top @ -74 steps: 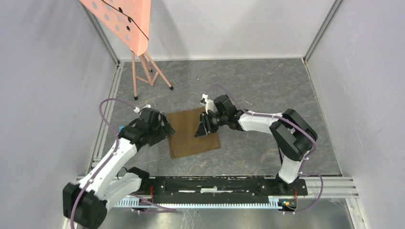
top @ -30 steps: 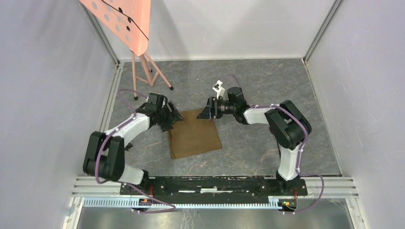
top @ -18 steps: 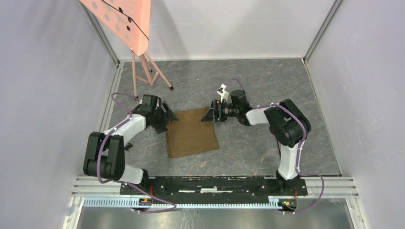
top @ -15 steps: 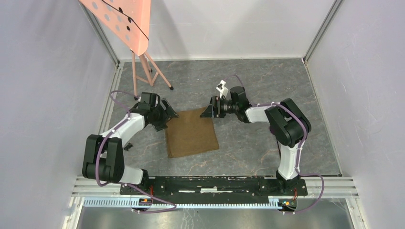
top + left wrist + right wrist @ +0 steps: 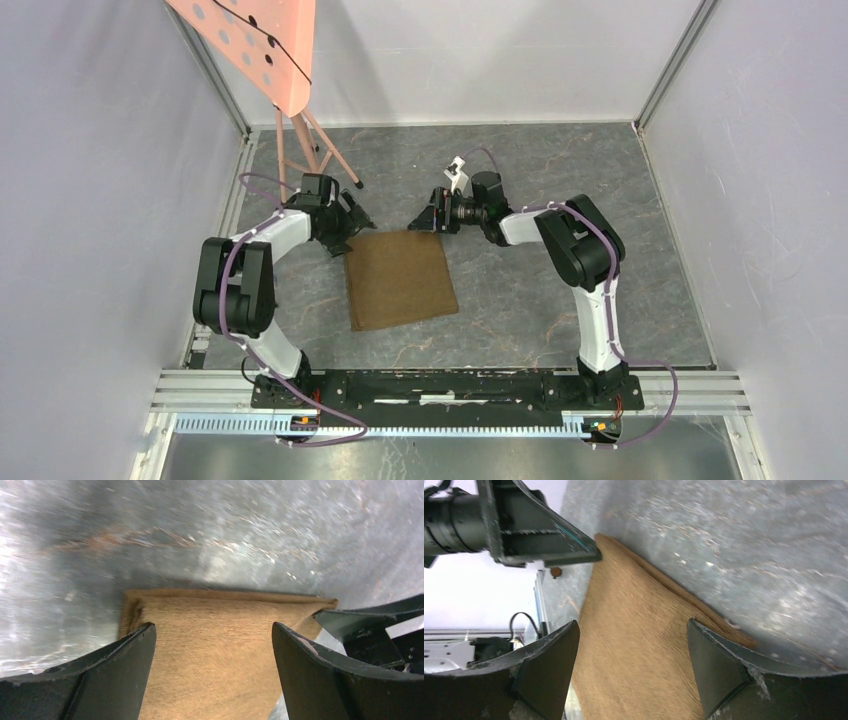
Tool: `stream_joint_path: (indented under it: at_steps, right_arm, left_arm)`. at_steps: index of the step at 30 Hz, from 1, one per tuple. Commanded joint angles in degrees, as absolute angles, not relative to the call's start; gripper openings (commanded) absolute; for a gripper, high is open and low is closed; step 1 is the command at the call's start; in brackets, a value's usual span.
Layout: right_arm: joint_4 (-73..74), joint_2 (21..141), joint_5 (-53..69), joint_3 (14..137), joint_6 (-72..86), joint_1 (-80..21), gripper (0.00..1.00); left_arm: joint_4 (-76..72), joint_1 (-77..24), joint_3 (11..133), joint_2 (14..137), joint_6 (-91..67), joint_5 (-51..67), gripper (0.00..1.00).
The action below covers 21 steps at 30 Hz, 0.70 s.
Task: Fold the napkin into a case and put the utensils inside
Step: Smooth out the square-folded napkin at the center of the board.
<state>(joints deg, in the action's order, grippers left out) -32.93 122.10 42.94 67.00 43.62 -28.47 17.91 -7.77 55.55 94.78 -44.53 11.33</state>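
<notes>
**Top external.** The napkin [image 5: 402, 282] lies flat on the grey table [image 5: 560, 180], a little to the 9 o'clock side of centre. It is close to square. Its slightly shorter sides run 12 to 6, with the near end swung a touch toward 5, and its far edge runs 9 to 3. The left gripper [image 5: 352, 224] sits at the far-left corner, with the cloth spreading toward its 5 o'clock. The right gripper [image 5: 430, 216] sits just past the far-right corner, with the cloth toward its 7 o'clock. Each arm is nearest its own far corner, and the near edge is well apart from both. I judge that the coming fold depends on that far edge being taken at both corners.

**Left wrist.** The fingers [image 5: 115, 675] stand wide apart and clamp nothing, with tan cloth filling the gap between them. The cloth's edge crosses at 12 o'clock. One corner is curled up at 10, and the other lies at 2, just beside the other arm's dark finger.

**Right wrist.** These fingers [image 5: 719, 670] are also spread and hold nothing. The cloth runs between them toward 11 o'clock, where its corner meets the left gripper's tip. The edge on the 2 o'clock side looks doubled, though I cannot tell for certain.
</notes>
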Motion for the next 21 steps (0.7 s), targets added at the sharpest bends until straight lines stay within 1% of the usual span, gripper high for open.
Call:
stream_joint_path:
  at_steps: [1, 5, 9, 12, 15, 17, 19, 21]
  right_arm:
    - [-31.88, 124.15, 40.99, 67.74, 40.47, -27.06, 0.84]
    - [-19.33, 122.58, 36.46, 70.27, 30.03, -26.27, 0.84]
    - [-2.41, 115.46, 28.74, 74.64, 19.26, -26.69, 0.85]
    - [6.24, 108.95, 25.58, 75.25, 15.62, -28.04, 0.9]
    - [10.65, 103.32, 22.88, 71.97, 14.73, -32.05, 0.9]
    - [10.41, 100.64, 22.64, 69.09, 17.64, -35.95, 0.83]
    - [6.85, 98.38, 22.49, 65.37, 22.94, -40.01, 0.7]
    - [2.77, 96.81, 20.37, 61.95, 26.76, -43.47, 0.59]
  left_arm:
    - [18.94, -4.31, 56.57, 96.68, -43.86, 6.55, 0.92]
    - [21.59, -4.22, 57.32, 94.56, -41.49, 4.37, 0.93]
    - [24.43, -4.22, 57.83, 89.12, -39.93, 4.3, 0.94]
    - [25.72, -4.31, 56.78, 82.53, -38.37, 7.37, 0.96]
    - [27.68, -4.46, 54.9, 75.14, -36.1, 10.21, 1.0]
    - [28.65, -4.56, 52.94, 70.32, -34.71, 12.92, 1.0]
    - [29.74, -4.75, 50.9, 65.95, -34.1, 15.96, 1.0]
    - [29.78, -5.0, 48.75, 61.81, -34.22, 18.75, 1.0]
